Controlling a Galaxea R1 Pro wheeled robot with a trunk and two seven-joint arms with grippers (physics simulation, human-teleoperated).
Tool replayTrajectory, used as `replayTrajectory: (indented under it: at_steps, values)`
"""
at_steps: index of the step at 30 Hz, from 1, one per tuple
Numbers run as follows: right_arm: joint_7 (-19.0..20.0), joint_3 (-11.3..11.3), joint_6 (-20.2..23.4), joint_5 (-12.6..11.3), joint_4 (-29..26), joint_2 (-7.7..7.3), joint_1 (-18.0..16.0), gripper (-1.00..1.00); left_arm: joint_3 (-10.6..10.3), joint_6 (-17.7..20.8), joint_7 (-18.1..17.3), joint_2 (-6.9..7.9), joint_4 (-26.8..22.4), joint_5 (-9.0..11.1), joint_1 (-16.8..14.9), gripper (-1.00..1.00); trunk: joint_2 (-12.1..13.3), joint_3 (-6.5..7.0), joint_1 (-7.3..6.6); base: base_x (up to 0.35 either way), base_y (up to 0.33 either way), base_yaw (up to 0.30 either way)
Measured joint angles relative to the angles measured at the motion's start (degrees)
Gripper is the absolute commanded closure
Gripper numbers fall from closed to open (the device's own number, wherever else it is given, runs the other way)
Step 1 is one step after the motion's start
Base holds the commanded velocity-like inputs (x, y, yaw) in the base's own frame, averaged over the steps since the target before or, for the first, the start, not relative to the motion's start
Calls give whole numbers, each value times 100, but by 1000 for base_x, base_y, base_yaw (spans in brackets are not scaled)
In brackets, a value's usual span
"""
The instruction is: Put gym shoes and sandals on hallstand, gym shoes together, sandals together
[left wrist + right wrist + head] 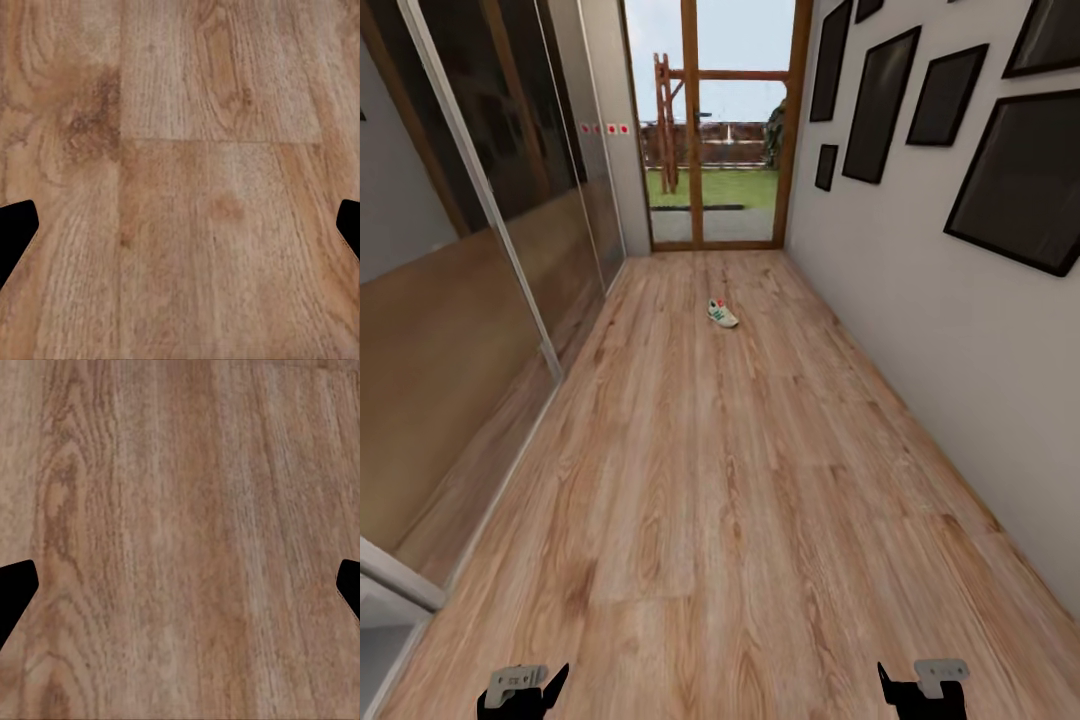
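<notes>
One gym shoe (722, 313), white with green stripes and a red-orange heel patch, lies alone on the corridor floor (740, 480) far ahead, near the glass door. My left gripper (523, 690) and right gripper (923, 686) hang low at the near edge of the head view, far from the shoe. In the left wrist view the left gripper (180, 232) is open over bare planks, its black fingertips (15, 232) wide apart. The right gripper (180, 592) is open the same way, with fingertips (15, 592) at the frame sides. The sandals, the second gym shoe and the hallstand are out of view.
A mirrored sliding-door wardrobe (470, 280) runs along the left side. The right wall (960, 350) carries several dark picture frames (1020, 180). A wood-framed glass door (720, 130) closes the corridor's far end, with a garden behind it.
</notes>
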Motion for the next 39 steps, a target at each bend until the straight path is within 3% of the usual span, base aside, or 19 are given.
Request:
replayTrajectory:
  at_steps: [24,39]
  values:
    - [0,0,0,0,0,9,0,-100,0,0,0,6,0,3,0,-100,0,0,0,339,0,2]
    - [3,0,0,0,0,8,0,-100,0,0,0,7,0,2,0,-100,0,0,0,339,0,98]
